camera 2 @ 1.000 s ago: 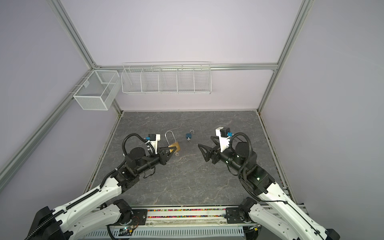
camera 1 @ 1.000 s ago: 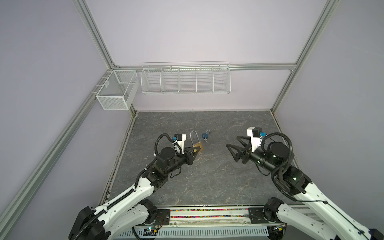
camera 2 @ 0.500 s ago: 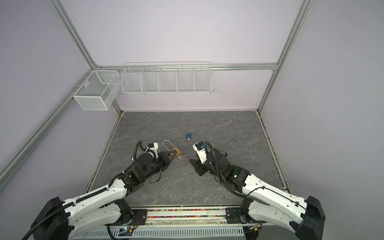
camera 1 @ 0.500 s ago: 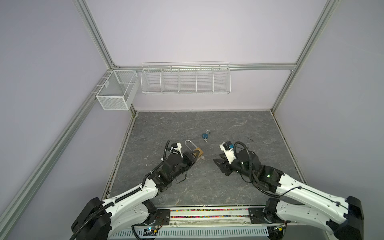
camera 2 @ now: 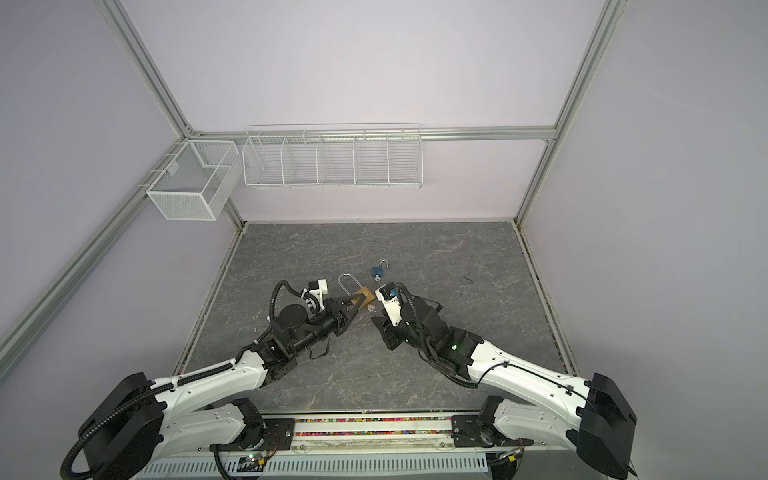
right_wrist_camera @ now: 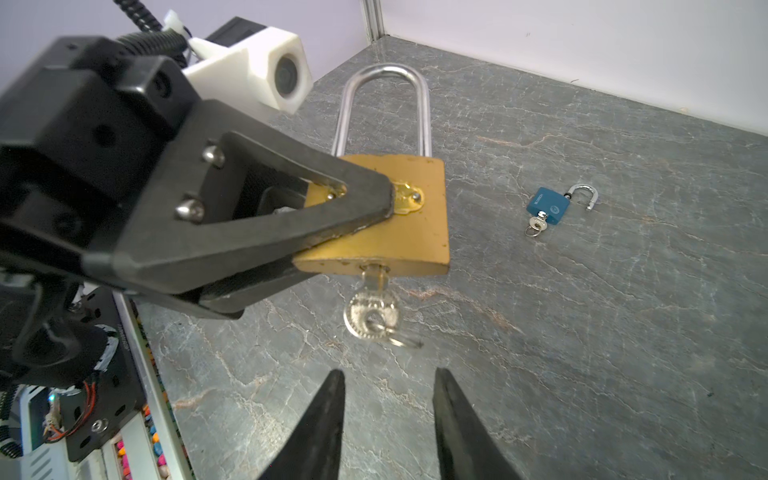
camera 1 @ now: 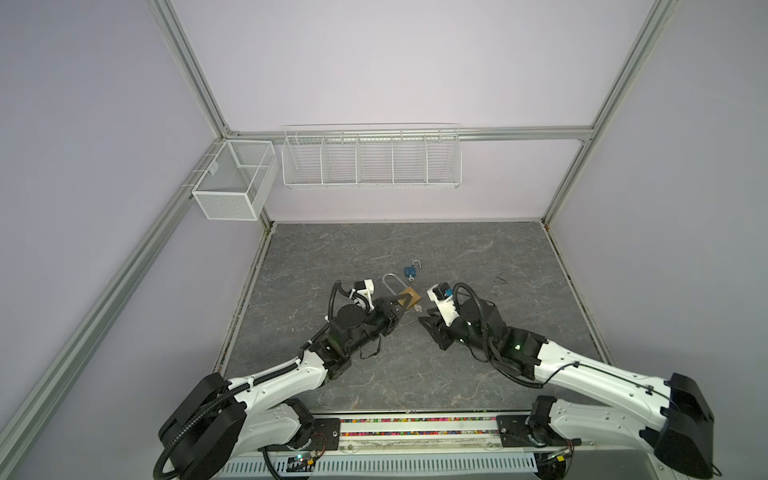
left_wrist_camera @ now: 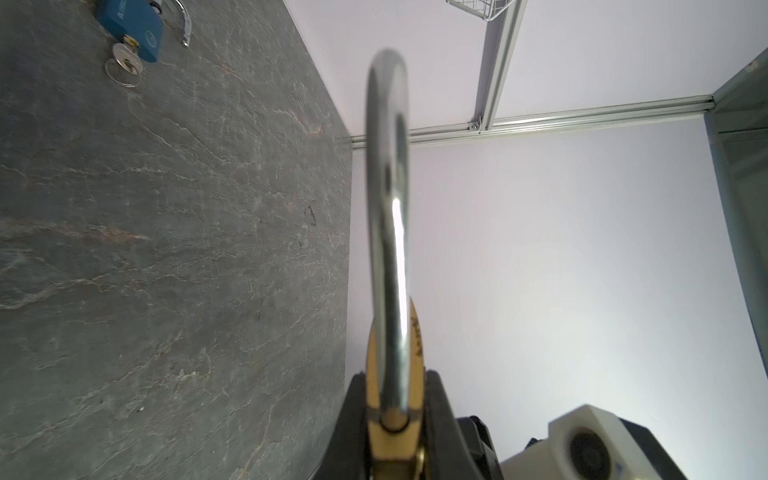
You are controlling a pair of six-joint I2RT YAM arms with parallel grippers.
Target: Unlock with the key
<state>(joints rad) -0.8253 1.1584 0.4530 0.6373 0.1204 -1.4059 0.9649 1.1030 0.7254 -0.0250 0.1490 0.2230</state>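
Now left fingers tight on the brass padlock, right fingers parted, empty, near its key.

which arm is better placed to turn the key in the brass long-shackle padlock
Right. The left gripper is shut on the brass long-shackle padlock; the right gripper, jaws open, faces its silver key.

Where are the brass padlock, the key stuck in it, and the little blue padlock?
brass padlock (right_wrist_camera: 419, 224): right wrist view, on its gold body.
key (right_wrist_camera: 371, 316): right wrist view, on its round head.
blue padlock (right_wrist_camera: 547, 206): right wrist view, on its blue body.
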